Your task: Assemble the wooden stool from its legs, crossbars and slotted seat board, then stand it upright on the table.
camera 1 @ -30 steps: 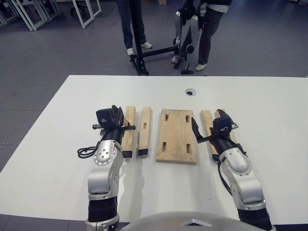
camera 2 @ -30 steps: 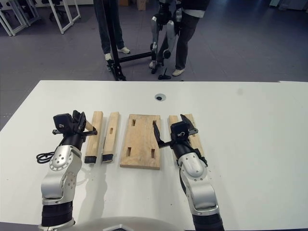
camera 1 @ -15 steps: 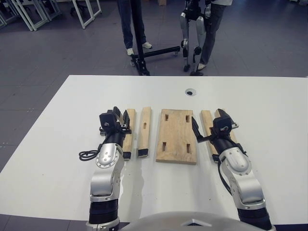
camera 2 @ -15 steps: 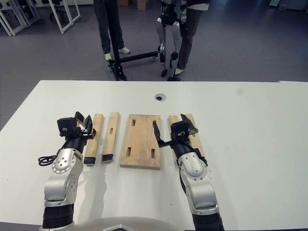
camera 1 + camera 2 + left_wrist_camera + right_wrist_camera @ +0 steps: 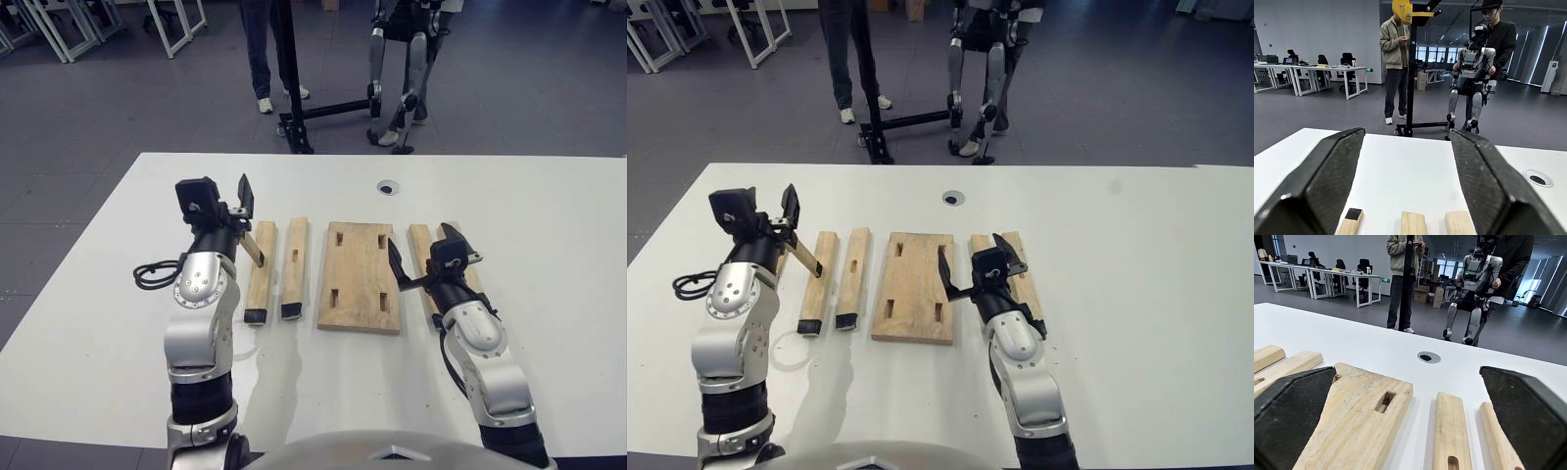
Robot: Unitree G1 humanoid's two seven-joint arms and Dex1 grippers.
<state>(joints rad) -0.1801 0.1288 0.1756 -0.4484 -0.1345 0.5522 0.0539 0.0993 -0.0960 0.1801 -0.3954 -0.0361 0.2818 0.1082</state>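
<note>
The slotted seat board (image 5: 359, 276) lies flat mid-table. Two wooden legs (image 5: 260, 284) (image 5: 294, 266) lie side by side to its left, and two more (image 5: 421, 257) (image 5: 472, 276) to its right. A thin dark-tipped stick (image 5: 251, 251) stands up out of the slot of the leftmost leg. My left gripper (image 5: 221, 208) is raised above the far ends of the left legs, open and empty; its fingers (image 5: 1332, 181) frame the table ahead. My right gripper (image 5: 423, 253) hovers low over the right pair of legs, open, with its fingers (image 5: 1288, 406) wide apart.
A black cable (image 5: 152, 274) loops on the white table (image 5: 98, 323) left of my left arm. A round hole (image 5: 389, 186) sits near the far edge. Beyond the table stand a black stand (image 5: 294, 98), a small robot and people.
My left gripper has lifted off the leftmost leg and moved almost straight up, uncovering the standing stick. The right arm has stayed put.
</note>
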